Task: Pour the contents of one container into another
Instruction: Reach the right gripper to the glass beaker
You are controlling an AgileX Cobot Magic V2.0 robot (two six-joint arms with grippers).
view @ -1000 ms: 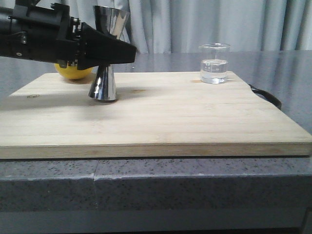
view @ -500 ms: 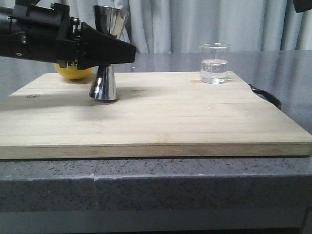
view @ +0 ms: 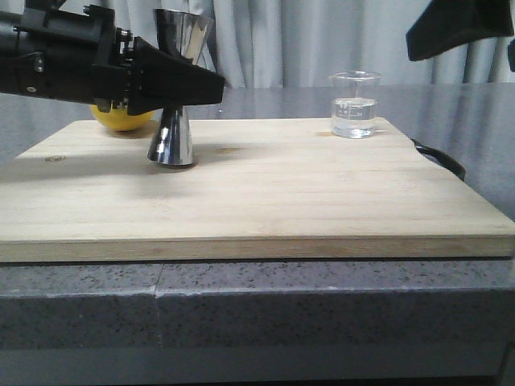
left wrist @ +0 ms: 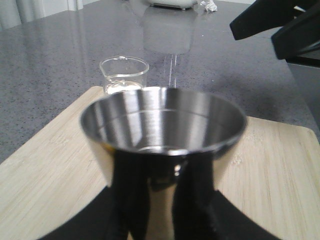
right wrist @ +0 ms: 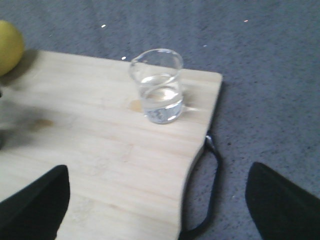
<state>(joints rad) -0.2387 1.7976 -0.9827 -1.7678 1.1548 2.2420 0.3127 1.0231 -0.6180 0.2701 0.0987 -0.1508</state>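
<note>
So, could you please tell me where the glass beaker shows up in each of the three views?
Front view: the glass beaker stands at the far right of the cutting board, right of the jigger.
Left wrist view: it sits just beyond the jigger's rim.
Right wrist view: it is upper centre, near the board's corner.
Shared landmark: the wooden cutting board under it.
</note>
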